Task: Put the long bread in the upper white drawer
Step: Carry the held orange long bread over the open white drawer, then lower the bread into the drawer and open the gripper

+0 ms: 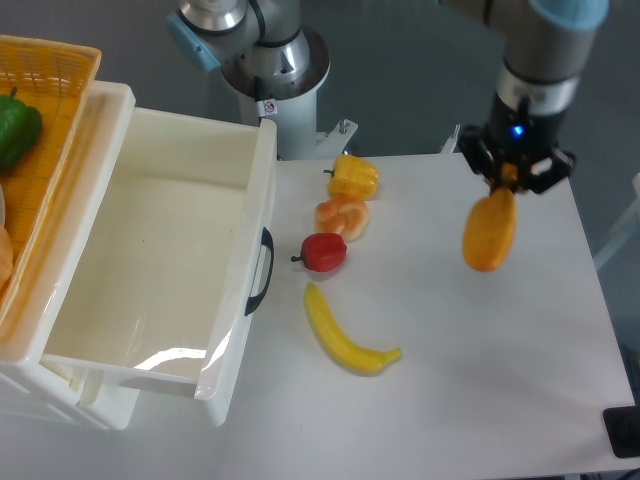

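Camera view from above shows the gripper [513, 176] at the upper right, over the white table [470, 380], with its two fingers closed on the upper end of the long bread [490, 232]. This orange-tan loaf hangs down from the fingers, almost upright, and it is lifted above the table surface, well apart from the other food. At the left side stands the upper white drawer [160, 270], pulled open, and its dark curved handle [262, 272] faces to the right. Near the handle lies a red pepper [324, 252], and just below it a yellow banana [345, 335]. Above the red pepper are an orange-tan bread roll and a yellow pepper [354, 177]. At the far left an orange-yellow basket [50, 120] holds a green pepper [17, 130].
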{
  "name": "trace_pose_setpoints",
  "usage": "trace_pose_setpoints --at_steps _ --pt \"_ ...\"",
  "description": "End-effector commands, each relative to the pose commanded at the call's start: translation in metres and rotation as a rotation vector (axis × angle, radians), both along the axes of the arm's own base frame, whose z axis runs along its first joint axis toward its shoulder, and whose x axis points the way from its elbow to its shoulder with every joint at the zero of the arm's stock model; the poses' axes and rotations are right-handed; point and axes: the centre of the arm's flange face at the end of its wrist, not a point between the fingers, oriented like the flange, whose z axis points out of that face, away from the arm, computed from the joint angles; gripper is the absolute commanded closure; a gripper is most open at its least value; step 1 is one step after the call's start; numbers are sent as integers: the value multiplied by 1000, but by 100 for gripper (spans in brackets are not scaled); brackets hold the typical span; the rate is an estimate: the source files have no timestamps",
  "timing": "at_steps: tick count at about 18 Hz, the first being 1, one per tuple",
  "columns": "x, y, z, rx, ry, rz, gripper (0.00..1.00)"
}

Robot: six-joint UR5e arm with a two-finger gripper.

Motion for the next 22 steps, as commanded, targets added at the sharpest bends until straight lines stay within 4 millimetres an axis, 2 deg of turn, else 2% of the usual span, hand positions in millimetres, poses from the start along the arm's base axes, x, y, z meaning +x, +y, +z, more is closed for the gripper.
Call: trace_pose_setpoints --at_steps 2,3,5,8,10,12,13,15,18,22 --pt "28 19 12 21 4 33 100" --pt "51 40 14 38 -10 64 100" --pt "84 60 23 101 -45 114 100" --pt "102 67 41 160 -55 140 100" --pt "117 78 40 183 -90 175 100" --pt "137 93 37 195 -116 225 100" --pt "151 108 30 216 -118 244 100" --pt "167 122 20 229 -119 237 100" --pt "180 139 2 221 -131 223 99" --pt "199 166 -20 195 -145 161 72"
